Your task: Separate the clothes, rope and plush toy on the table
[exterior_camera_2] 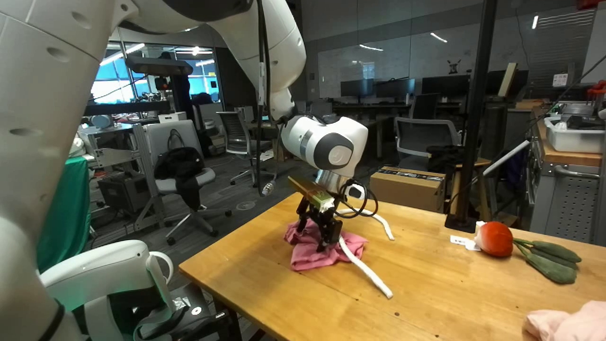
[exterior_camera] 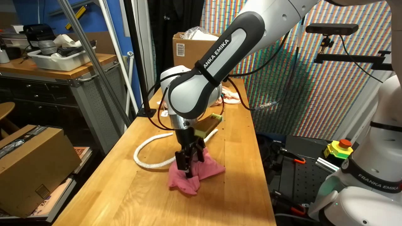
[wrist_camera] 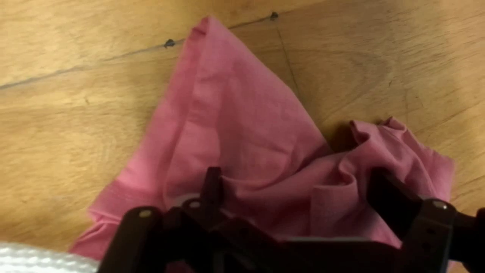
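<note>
Gripper (wrist_camera: pixel 295 178) parted over pink cloth (wrist_camera: pixel 242 102), grasping nothing — best to gather a thick fold low, sparing the rope (wrist_camera: pixel 38 259).
Wrist view: the cloth thin and creased, the rope white and braided. In an exterior view, the cloth lies crumpled, nearer the right edge of the worktop (exterior_camera: pixel 125 201); the rope curves toward the left. In an exterior view, a round red plush toy (exterior_camera_2: pixel 494 239) rests by the far edge.

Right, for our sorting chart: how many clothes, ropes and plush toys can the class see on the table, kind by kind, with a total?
Clothes: 2 (pink cloth; pale cloth, only partly seen, counted as one)
Rope: 1
Plush toy: 1
Total: 4
</note>
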Controlling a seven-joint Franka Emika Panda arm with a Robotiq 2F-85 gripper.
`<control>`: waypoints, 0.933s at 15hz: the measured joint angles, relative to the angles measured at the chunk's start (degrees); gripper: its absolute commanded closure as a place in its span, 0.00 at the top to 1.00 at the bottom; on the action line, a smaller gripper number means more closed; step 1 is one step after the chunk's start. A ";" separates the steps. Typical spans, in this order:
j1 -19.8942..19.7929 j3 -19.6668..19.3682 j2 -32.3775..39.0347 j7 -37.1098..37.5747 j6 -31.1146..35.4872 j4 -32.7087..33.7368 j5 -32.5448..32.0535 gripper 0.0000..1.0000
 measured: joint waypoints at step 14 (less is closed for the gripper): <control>-1.33 -0.01 1.27 -0.36 -24.42 3.23 3.65 1.00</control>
